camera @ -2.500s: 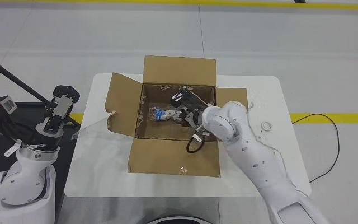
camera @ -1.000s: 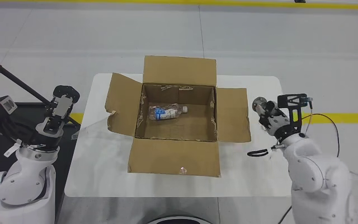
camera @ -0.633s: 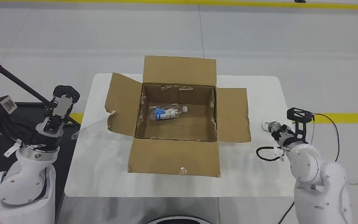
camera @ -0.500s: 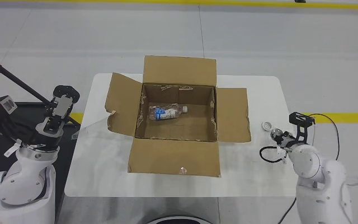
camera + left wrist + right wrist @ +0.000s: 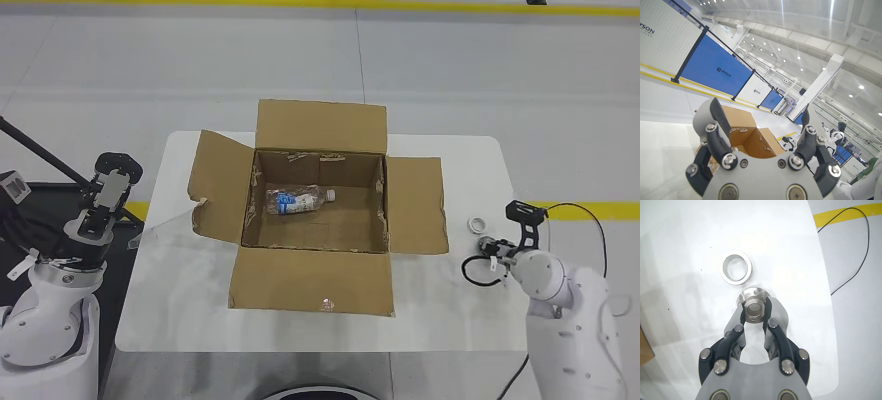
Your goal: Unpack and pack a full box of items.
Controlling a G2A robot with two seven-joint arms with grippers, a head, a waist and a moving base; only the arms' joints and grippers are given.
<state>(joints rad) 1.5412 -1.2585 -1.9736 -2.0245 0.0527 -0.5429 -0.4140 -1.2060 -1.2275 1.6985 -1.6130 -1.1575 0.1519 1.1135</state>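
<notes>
An open cardboard box (image 5: 310, 275) stands in the middle of the white table (image 5: 450, 160). Inside it a clear plastic bottle (image 5: 293, 201) lies on its side. My right gripper (image 5: 755, 309) is right of the box, near the table's right edge, shut on the hub of a metal flange fitting (image 5: 747, 294) that is at the table surface. From above, this gripper (image 5: 492, 247) sits just in front of a small metal ring (image 5: 478, 224). The ring (image 5: 736, 269) lies flat, close to the fitting. My left gripper (image 5: 761, 111) is open, held off the table's left side (image 5: 108, 185), holding nothing.
The box's flaps are folded outward on all sides; the right flap (image 5: 415, 205) lies near the ring. A black cable (image 5: 865, 247) runs over the floor past the table's right edge.
My right arm came out of the box with the metal fitting, swung right and lowered it to the table beside the ring. The left arm has not moved.
</notes>
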